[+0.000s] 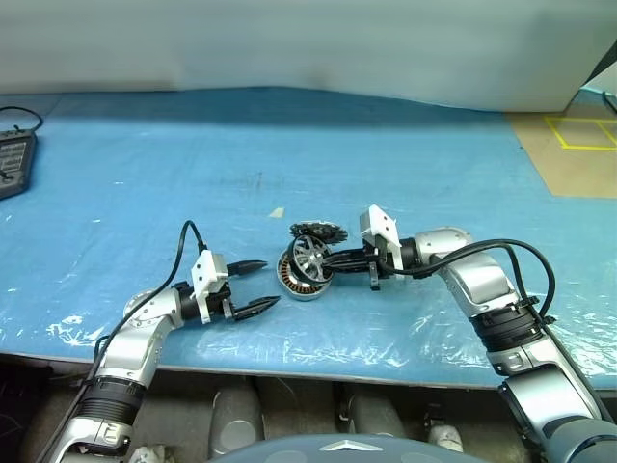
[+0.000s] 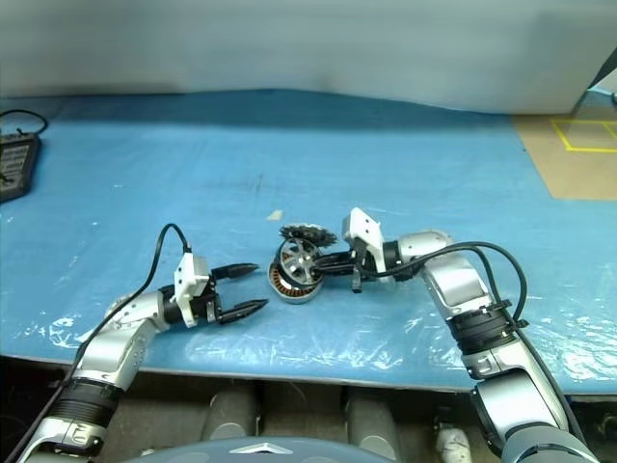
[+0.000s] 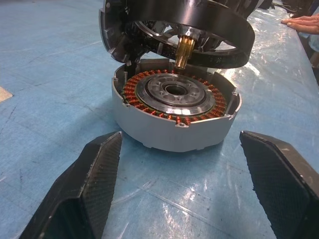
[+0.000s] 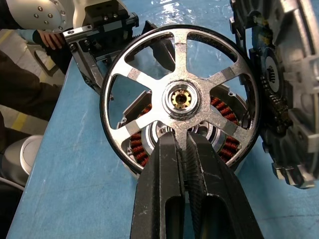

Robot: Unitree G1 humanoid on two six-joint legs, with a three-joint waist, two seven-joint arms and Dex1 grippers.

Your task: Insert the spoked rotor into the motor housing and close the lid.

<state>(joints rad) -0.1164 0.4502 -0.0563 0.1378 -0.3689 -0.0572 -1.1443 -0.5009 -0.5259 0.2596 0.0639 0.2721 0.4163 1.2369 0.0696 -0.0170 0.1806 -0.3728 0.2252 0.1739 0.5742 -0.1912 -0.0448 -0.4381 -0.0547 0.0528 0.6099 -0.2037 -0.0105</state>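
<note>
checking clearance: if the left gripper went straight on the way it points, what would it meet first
Most likely the motor housing, centred ahead of the open left gripper; the spoked rotor hangs tilted just above it.

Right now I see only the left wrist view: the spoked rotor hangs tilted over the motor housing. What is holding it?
Observer: The right gripper. Its jaws are shut on one spoke of the spoked rotor, just below the hub.
Operator: Thank you. And where is the lid?
Observer: The lid stands tipped open at the far edge of the motor housing, close beside the spoked rotor, with its finned edge visible.
</note>
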